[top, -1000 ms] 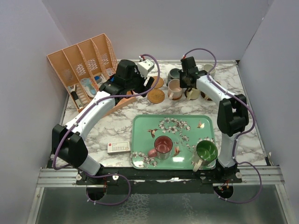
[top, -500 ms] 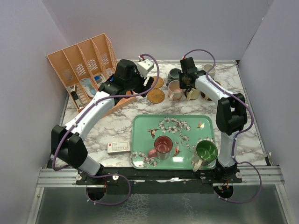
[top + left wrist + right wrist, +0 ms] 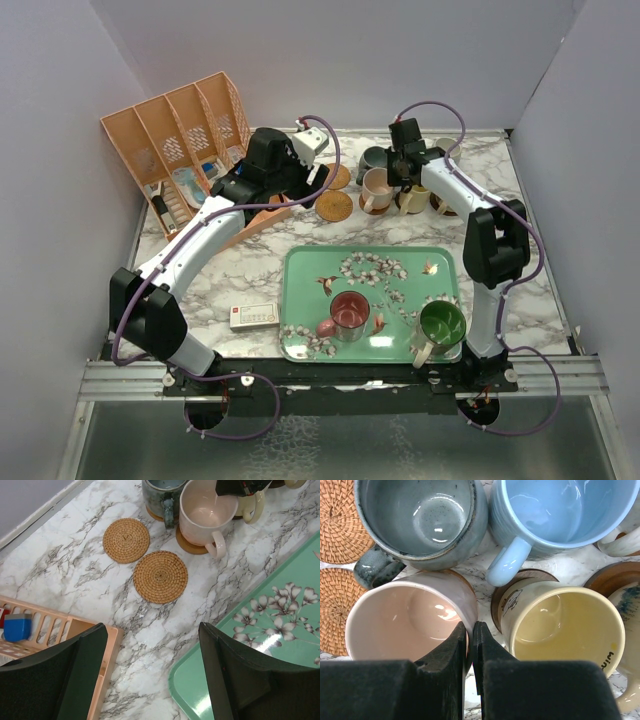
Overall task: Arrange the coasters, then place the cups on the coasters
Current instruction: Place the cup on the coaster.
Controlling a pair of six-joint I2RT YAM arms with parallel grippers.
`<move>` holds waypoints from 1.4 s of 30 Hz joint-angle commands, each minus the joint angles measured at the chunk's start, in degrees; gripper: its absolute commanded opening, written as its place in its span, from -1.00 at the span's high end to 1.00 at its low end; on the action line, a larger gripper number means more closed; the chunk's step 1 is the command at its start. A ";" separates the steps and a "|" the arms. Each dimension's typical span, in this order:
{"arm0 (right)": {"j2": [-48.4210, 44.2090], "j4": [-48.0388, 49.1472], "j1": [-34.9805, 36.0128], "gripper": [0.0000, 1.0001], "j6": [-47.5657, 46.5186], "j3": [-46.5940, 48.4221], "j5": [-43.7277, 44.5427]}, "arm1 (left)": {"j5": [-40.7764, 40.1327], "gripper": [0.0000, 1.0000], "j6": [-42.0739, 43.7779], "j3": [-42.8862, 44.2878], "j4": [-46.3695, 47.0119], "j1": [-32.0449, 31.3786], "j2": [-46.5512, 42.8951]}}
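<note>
My right gripper point(image 3: 470, 627) is shut on the rim of the pink cup point(image 3: 405, 620), one finger inside and one outside. The pink cup rests on a brown coaster point(image 3: 189, 544). A grey cup point(image 3: 420, 515), a blue cup point(image 3: 560, 510) and a cream cup point(image 3: 565, 625) crowd around it. Two woven coasters point(image 3: 126, 540) point(image 3: 160, 576) lie bare to the left. My left gripper point(image 3: 152, 627) hangs open above the marble, nothing between its fingers. A dark red cup point(image 3: 350, 312) and a green cup point(image 3: 441, 324) stand on the green floral tray point(image 3: 310, 270).
An orange slotted rack point(image 3: 180, 130) leans at the back left, its edge under my left finger. A white box point(image 3: 254, 316) lies left of the tray. Another cup point(image 3: 630, 605) on a brown coaster point(image 3: 615, 577) stands right of the cream cup. Walls enclose three sides.
The right wrist has shifted slightly toward the back, still shut on the pink cup's rim. The left arm has not moved.
</note>
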 commanded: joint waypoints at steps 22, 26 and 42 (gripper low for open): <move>1.44 1.09 -0.32 0.98 1.92 3.02 -1.68 | 2.55 -0.55 -0.83 -1.23 2.04 0.94 -2.64; 1.44 1.07 -0.31 0.98 1.63 2.71 -1.86 | 2.75 -0.55 -1.05 -1.32 2.05 1.19 -2.81; 1.63 0.47 -0.31 0.86 0.38 3.09 -1.80 | 3.54 -0.55 -1.57 -1.52 2.33 1.73 -3.09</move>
